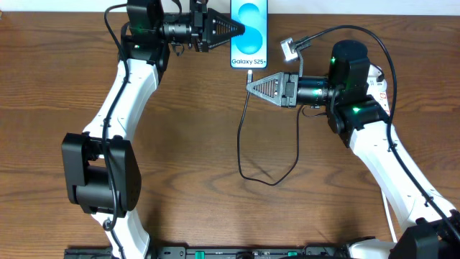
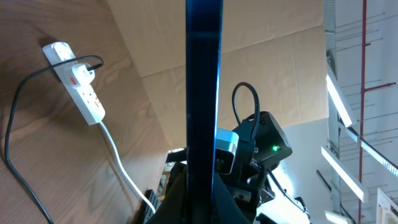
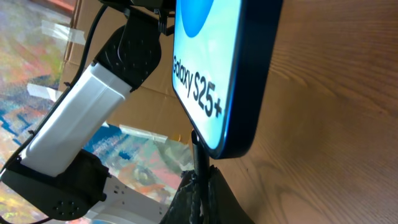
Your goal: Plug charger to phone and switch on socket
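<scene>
1. At the far side of the table, seen from above, the left gripper (image 1: 236, 30) is clamped on the side of the phone (image 1: 249, 32), whose screen faces up. The right gripper (image 1: 253, 86) sits just below the phone's bottom edge, pinched shut on the charger (image 1: 239, 151). The socket (image 1: 379, 85) is mostly hidden by the right arm.
2. In the left wrist view the phone (image 2: 204, 93) shows edge-on, held between the fingers. The socket (image 2: 87, 93) lies well apart, with the white adapter (image 2: 59, 51) plugged in.
3. In the right wrist view the right gripper (image 3: 199, 193) grips the charger (image 3: 198, 152) just behind its tip, which meets the phone (image 3: 211, 62) at its bottom edge. I cannot tell whether it is seated. I would push straight along the phone's length, keeping the tip square to the port and the left grip firm, so the thin cable does not buckle.
</scene>
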Controlling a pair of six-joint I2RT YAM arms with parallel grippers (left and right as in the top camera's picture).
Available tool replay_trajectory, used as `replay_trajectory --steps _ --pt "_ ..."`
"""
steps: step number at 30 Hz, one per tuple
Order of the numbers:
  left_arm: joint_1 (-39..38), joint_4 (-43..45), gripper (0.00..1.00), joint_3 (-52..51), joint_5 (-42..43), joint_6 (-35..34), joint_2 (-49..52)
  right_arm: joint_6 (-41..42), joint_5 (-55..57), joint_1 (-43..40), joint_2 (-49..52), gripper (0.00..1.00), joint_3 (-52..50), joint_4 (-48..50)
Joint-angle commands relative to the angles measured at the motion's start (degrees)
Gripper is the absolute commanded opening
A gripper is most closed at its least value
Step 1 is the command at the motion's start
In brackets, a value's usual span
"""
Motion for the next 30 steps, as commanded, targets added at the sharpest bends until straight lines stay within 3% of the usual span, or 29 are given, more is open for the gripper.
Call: replay_trajectory --steps 1,30 --pt "0.1 0.7 0.07 0.8 1.4 -0.3 -0.9 0.5 0.0 -0.1 -0.5 0.01 0.7 0.3" --pt "0.0 0.7 0.07 0.8 1.4 -0.5 -0.9 1.3 0.0 -0.1 -0.5 0.01 0.7 0.8"
